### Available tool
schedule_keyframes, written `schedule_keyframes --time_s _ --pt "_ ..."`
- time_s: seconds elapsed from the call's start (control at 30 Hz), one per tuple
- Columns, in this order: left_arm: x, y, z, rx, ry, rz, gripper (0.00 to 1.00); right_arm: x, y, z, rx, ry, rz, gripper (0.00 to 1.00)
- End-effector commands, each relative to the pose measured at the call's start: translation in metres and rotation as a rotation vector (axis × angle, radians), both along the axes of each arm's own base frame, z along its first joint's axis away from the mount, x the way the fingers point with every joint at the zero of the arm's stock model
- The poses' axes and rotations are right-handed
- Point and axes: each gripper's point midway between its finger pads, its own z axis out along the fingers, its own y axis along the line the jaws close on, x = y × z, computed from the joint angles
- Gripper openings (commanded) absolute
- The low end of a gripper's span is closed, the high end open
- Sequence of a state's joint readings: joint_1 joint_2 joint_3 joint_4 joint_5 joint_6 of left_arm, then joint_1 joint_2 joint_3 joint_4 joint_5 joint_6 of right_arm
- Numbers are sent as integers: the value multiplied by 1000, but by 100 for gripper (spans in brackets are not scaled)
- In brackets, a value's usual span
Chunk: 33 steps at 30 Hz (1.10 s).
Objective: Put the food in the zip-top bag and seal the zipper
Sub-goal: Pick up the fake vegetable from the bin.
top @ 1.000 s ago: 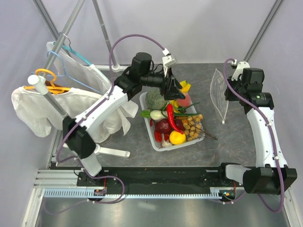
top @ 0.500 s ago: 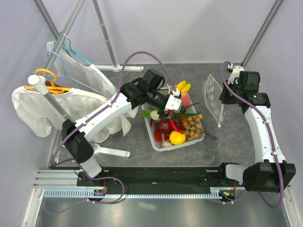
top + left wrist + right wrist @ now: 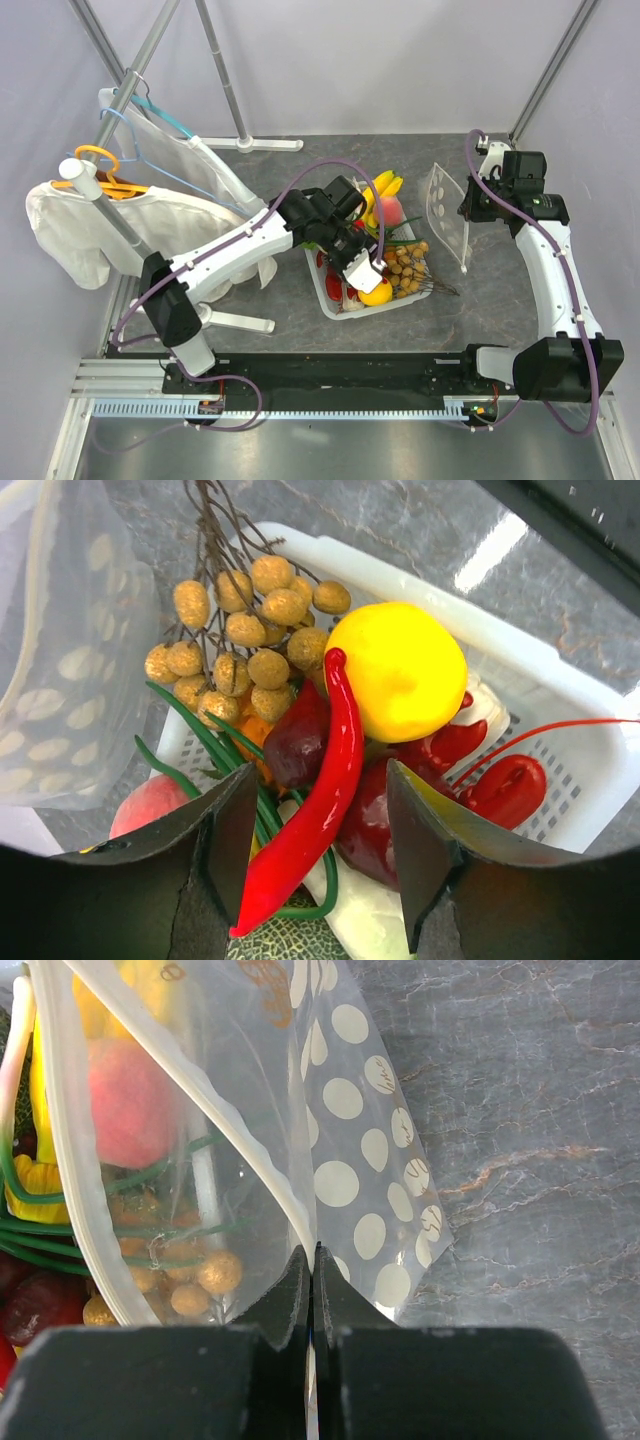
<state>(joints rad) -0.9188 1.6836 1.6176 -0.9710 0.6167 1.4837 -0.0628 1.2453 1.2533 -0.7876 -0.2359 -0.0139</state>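
The food lies in a white slotted basket (image 3: 331,300). A long red chili pepper (image 3: 322,805) lies between the jaws of my open left gripper (image 3: 320,780), which hovers just over the basket (image 3: 500,630) and touches nothing; it also shows from above (image 3: 365,270). A yellow banana bunch (image 3: 385,185) sits at the basket's far end. My right gripper (image 3: 312,1260) is shut on the edge of the dotted clear zip-top bag (image 3: 370,1140) and holds it upright right of the basket (image 3: 445,205). The white zipper strip (image 3: 215,1110) runs up from the fingers.
A yellow lemon (image 3: 400,670), a tan berry cluster (image 3: 250,620), a pink peach (image 3: 390,210) and dark red fruit also fill the basket. A clothes rack with white garments (image 3: 100,210) and hangers stands at the left; its foot (image 3: 240,320) lies near the basket.
My left arm swung from the basket's far end to over its near middle and came down around the chili. My right gripper shifted the bag slightly left and turned it toward the basket.
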Motion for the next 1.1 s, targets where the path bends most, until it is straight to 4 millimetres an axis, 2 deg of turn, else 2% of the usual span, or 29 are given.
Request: schedule_keyframes --time_s 0.0,0.23,0.53,0.77,0.97,1.07 --pt "-1 -1 -20 53 -75 -74 60 5 3 14 22 -30 6 0" --pt "2 -9 -34 80 -106 -94 59 5 5 19 28 -38 13 0" --pt "8 -13 -41 89 -135 -85 50 4 4 20 23 -41 13 0" --pt "9 -13 -39 87 -143 -77 31 2 5 17 28 -33 19 0" --pt "6 -12 -32 68 -145 -84 29 3 7 21 38 -43 22 0" --pt "5 -11 -24 53 -156 -82 20 4 8 25 42 -52 28 0"
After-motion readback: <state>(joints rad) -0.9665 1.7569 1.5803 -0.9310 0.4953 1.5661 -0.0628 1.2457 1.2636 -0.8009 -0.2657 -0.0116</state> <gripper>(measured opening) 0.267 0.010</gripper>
